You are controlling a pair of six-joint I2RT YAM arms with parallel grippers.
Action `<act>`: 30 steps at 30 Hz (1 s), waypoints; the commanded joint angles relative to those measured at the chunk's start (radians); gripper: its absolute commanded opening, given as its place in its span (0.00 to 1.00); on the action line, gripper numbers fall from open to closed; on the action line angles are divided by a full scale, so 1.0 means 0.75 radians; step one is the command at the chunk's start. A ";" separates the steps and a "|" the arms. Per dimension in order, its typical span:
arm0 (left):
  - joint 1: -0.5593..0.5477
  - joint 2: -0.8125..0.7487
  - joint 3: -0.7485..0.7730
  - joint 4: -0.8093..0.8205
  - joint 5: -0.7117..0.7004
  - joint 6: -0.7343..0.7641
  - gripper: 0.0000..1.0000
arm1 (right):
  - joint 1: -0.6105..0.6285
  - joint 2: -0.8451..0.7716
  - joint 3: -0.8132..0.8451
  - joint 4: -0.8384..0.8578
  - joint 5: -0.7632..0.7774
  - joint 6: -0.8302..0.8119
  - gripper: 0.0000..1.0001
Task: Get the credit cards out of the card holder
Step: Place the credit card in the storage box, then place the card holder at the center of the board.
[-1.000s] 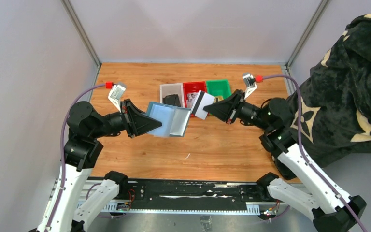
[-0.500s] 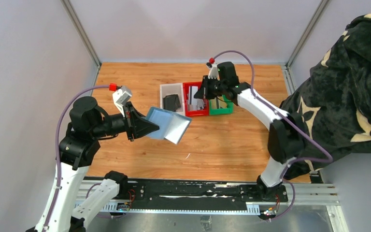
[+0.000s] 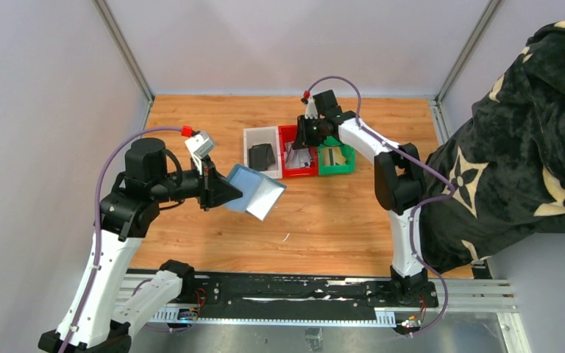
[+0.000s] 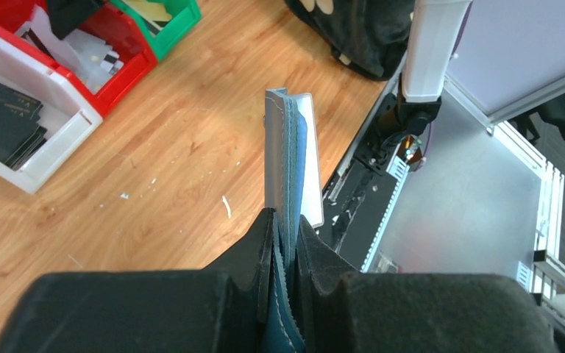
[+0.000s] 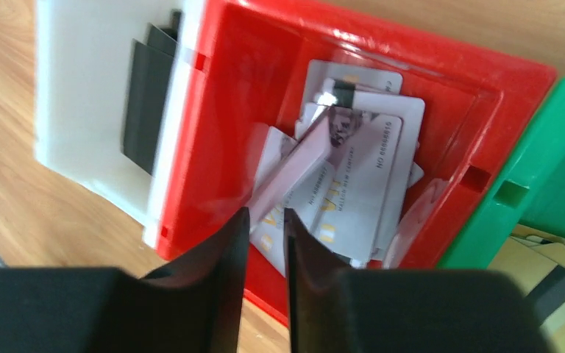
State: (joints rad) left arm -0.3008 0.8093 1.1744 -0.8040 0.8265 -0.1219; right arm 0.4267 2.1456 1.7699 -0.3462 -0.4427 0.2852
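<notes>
My left gripper is shut on the teal card holder, holding it open above the table. In the left wrist view the holder stands edge-on between the fingers, and a whitish card shows along its right side. My right gripper hovers over the red bin. Its jaws are slightly apart with nothing between them. A blurred pale card lies tilted on the pile of credit cards in the bin.
A white bin holding a black wallet stands left of the red bin, and a green bin stands to its right. A dark patterned cloth hangs at the right. The arm-base rail runs along the near edge.
My right arm swung from beside the holder to over the red bin with a card; the card now lies in the bin and the jaws have parted. My left arm lowered the holder slightly.
</notes>
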 commanded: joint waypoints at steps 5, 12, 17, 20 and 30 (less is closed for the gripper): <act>0.000 0.065 0.036 -0.048 -0.040 0.079 0.00 | -0.001 -0.133 -0.042 -0.105 0.075 -0.017 0.48; 0.000 0.102 0.022 -0.076 -0.067 0.197 0.00 | 0.033 -0.586 -0.302 0.086 -0.102 0.083 0.65; 0.000 0.152 0.000 -0.145 -0.149 0.424 0.00 | 0.118 -0.874 -0.624 0.284 -0.195 0.177 0.71; 0.000 0.204 0.007 -0.171 -0.147 0.471 0.00 | 0.223 -0.971 -0.777 0.377 -0.211 0.201 0.74; -0.018 0.329 -0.075 -0.187 -0.273 0.630 0.06 | 0.298 -1.179 -1.035 0.471 -0.198 0.241 0.76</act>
State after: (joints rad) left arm -0.3038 1.0054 1.1648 -0.9302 0.7021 0.2588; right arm 0.6498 1.3495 1.0340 -0.0063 -0.6384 0.4656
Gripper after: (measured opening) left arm 0.132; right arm 0.755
